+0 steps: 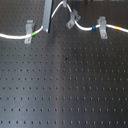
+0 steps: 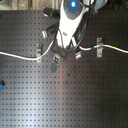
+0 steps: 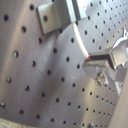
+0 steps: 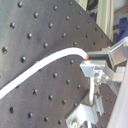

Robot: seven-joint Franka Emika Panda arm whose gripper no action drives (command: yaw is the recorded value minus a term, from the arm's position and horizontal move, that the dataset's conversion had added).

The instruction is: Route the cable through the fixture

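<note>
The white cable [image 1: 12, 36] comes in from the first exterior view's left and passes a metal clip [image 1: 29, 30] where it carries a green band. It then arcs up and drops to the middle clip [image 1: 74, 19]. From there it runs past a blue band through the right clip [image 1: 102, 27] to a yellow band. My gripper [image 1: 46, 27] hangs between the left and middle clips. In both wrist views the cable [image 4: 45, 65] reaches the fingertips, so my gripper [image 4: 89, 57] [image 3: 89, 59] is shut on it. From above, my gripper [image 2: 56, 56] sits under the arm.
The black perforated breadboard [image 1: 65, 85] fills the scene. The white arm body [image 2: 70, 20] covers part of the board's far side in the second exterior view. A small blue object [image 2: 1, 85] lies at the second exterior view's left edge. A clip [image 3: 52, 15] is close to the fingers.
</note>
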